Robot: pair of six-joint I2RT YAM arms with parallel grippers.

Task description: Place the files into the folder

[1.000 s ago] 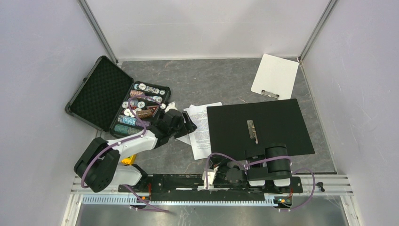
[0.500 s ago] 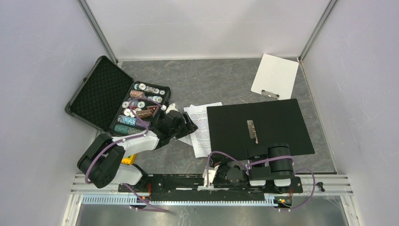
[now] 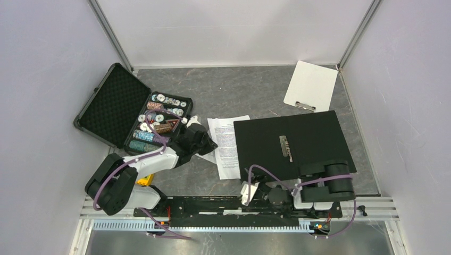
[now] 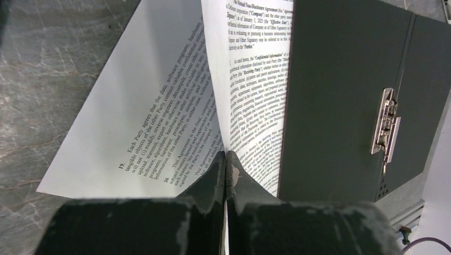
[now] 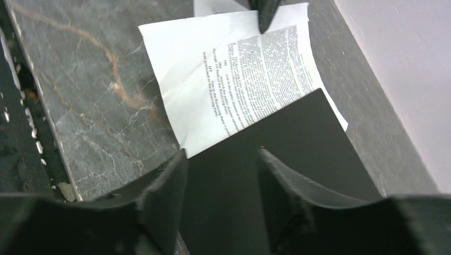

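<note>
The files (image 3: 227, 146), white sheets of dense black print, lie left of the open folder (image 3: 298, 139), and their right edge is tucked under its black inside. In the left wrist view my left gripper (image 4: 226, 157) is shut on the near edge of one sheet (image 4: 159, 111), which stands pinched up in a ridge. The folder's metal clip (image 4: 387, 123) shows at the spine. My right gripper (image 5: 220, 162) stands open low over the folder's near left corner (image 5: 276, 154), with nothing between its fingers. The files (image 5: 228, 74) lie beyond it.
An open black foam-lined case of chips (image 3: 133, 114) sits at the left, close behind my left arm. A white clipboard (image 3: 311, 85) lies at the back right. The right arm (image 3: 324, 183) is folded low by the front rail (image 3: 213, 204). Side walls are close.
My left gripper has shut on the sheet's edge. My right gripper has opened, and the right arm's elbow has shifted to the right.
</note>
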